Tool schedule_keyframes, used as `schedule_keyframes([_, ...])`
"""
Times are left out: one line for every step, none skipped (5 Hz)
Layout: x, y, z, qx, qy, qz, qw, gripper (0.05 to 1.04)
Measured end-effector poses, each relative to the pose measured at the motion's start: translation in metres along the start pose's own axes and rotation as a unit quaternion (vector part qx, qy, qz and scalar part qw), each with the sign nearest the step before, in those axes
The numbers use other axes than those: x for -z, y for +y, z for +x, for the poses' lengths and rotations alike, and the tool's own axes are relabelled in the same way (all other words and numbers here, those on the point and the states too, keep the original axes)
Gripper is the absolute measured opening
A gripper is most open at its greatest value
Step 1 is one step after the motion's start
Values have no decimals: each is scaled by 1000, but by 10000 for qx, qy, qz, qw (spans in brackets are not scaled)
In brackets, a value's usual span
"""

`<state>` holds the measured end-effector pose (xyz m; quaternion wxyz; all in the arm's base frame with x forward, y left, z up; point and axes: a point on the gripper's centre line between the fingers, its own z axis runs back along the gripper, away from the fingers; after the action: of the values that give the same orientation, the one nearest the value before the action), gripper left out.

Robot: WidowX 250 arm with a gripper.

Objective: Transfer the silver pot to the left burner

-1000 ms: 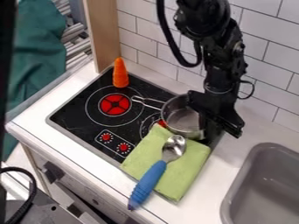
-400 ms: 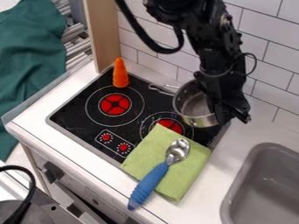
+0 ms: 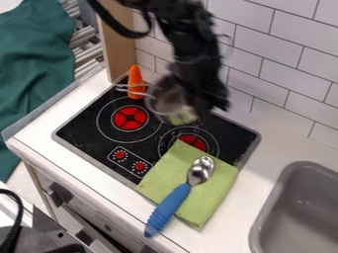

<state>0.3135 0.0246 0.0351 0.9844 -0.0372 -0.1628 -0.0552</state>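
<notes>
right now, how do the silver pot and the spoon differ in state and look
The silver pot is held by the gripper above the stove, while the spoon lies on the green cloth. The pot's handle is thin metal; the spoon's is thick, blue and ridged. Both have shiny metal parts.

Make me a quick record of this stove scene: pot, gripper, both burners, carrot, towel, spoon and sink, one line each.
Pot: silver pot, held, apparently raised, not on the left burner; its handle crosses in front of the carrot in view
Gripper: black gripper, at the pot's right side
Left burner: red-centered left burner
Right burner: right burner, partly covered by the towel
Carrot: orange carrot, at the cooktop's back left
Towel: green, folded towel
Spoon: blue-handled spoon, across the towel
Sink: gray sink, right
</notes>
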Motion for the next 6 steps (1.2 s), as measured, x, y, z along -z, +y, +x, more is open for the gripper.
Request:
schedule_keyframes([4, 30, -16, -264, 231, 107, 9993, 59])
schedule_keyframes([12, 52, -32, -486, 454, 120, 9977, 59])
schedule_keyframes([20, 66, -46, -646, 619, 67, 9960, 59])
schedule_keyframes([29, 74, -57, -837, 745, -14, 9937, 59])
schedule_keyframes([41, 74, -61, -893, 845, -66, 9924, 59])
schedule_keyframes([45, 76, -59, -926, 879, 2, 9918, 59])
